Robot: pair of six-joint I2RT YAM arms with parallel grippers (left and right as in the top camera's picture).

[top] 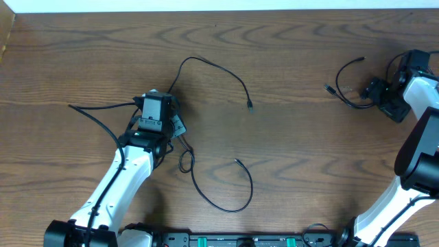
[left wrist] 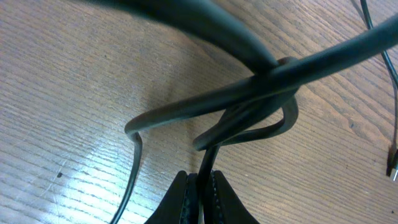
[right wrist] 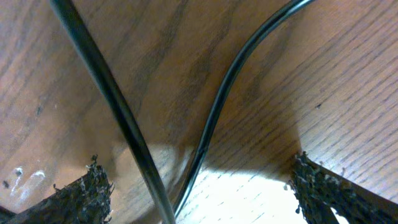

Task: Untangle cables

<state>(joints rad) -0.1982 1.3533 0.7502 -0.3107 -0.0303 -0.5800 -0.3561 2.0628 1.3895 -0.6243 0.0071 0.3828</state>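
Note:
My left gripper (top: 159, 101) (left wrist: 202, 186) is shut on a thin black cable (left wrist: 207, 158) just below a tangle of black cables (left wrist: 261, 99). In the overhead view one black cable (top: 219, 72) arcs from that gripper up and right to a plug end (top: 250, 106). A second black cable (top: 226, 206) loops below it toward the table's front. At the far right, my right gripper (top: 376, 92) (right wrist: 199, 193) stands open, its fingers (right wrist: 93, 190) wide apart. Two black cable strands (right wrist: 124, 118) (right wrist: 224, 93) lie on the wood between them, ungripped. That cable (top: 346, 68) curls left to a plug.
The wooden table (top: 295, 137) carries only the cables and the arms. A black strand (top: 92, 110) trails left from the left gripper. The arm bases and a black rail (top: 240, 240) line the front edge. A pale wall strip (top: 206, 5) borders the back.

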